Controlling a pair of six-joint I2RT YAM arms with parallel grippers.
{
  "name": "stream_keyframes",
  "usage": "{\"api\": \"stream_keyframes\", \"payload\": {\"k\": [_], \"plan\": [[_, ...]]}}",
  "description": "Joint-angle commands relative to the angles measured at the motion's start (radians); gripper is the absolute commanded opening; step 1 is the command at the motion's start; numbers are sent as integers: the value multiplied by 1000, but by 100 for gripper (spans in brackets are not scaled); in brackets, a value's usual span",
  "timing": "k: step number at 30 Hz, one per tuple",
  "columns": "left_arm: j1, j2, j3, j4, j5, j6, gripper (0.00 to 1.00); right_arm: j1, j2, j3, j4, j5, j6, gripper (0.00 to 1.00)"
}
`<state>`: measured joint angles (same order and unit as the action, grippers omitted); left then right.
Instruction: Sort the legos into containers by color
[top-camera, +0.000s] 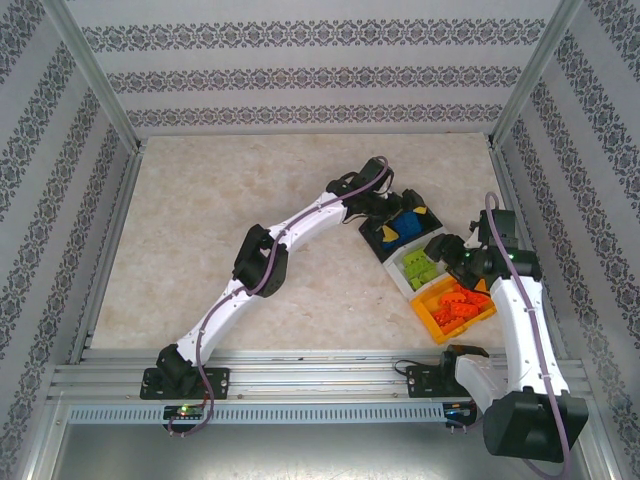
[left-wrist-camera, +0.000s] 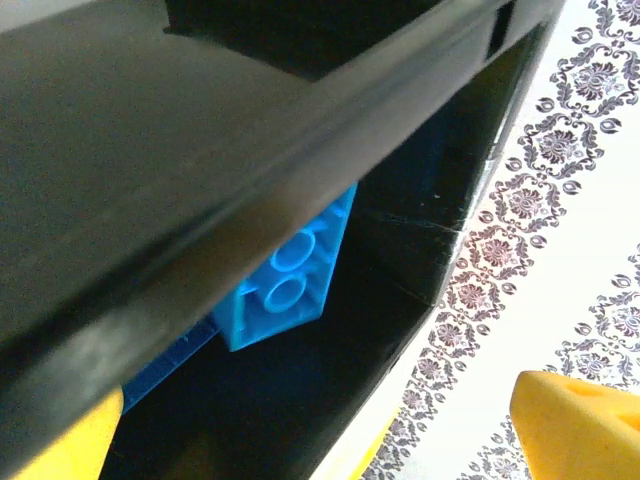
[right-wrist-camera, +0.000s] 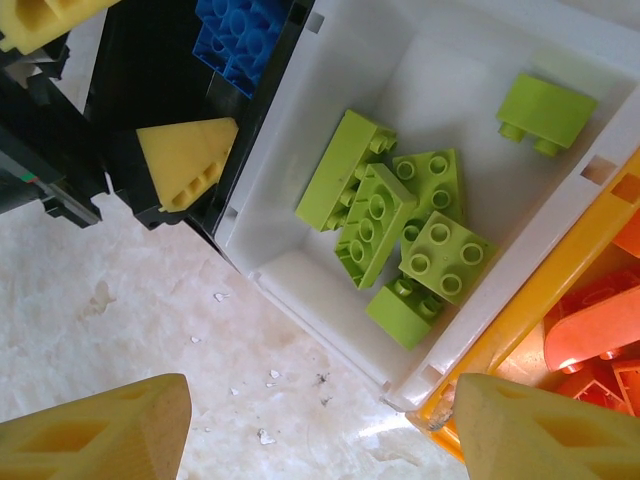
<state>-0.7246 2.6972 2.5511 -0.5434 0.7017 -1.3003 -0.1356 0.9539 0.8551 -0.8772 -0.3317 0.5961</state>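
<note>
While the left gripper hangs with fingers apart over blue bricks in the black bin, the right gripper, spread and empty, hovers above 6 green bricks in the white bin, orange bricks to its right.

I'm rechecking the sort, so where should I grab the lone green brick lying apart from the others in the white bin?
Grip the lone green brick across its smooth short ends, jaws coming straight down. It lies on its side with studs facing the other green bricks, so those flat ends are the clean faces; room by the white bin wall looks tight.
</note>
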Motion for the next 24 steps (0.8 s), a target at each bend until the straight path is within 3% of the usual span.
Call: {"api": "stream_keyframes", "payload": {"k": [1, 14, 20, 24], "plan": [[10, -88, 46, -47, -37, 74, 100, -8, 4, 7, 8, -8, -8, 71], [19, -131, 101, -82, -48, 179, 100, -10, 58, 55, -41, 32, -22, 71], [35, -192, 104, -223, -110, 343, 100, -10, 108, 130, -40, 45, -43, 72], [65, -247, 102, -369, -184, 489, 100, -56, 171, 222, -98, 192, -70, 72]]}}
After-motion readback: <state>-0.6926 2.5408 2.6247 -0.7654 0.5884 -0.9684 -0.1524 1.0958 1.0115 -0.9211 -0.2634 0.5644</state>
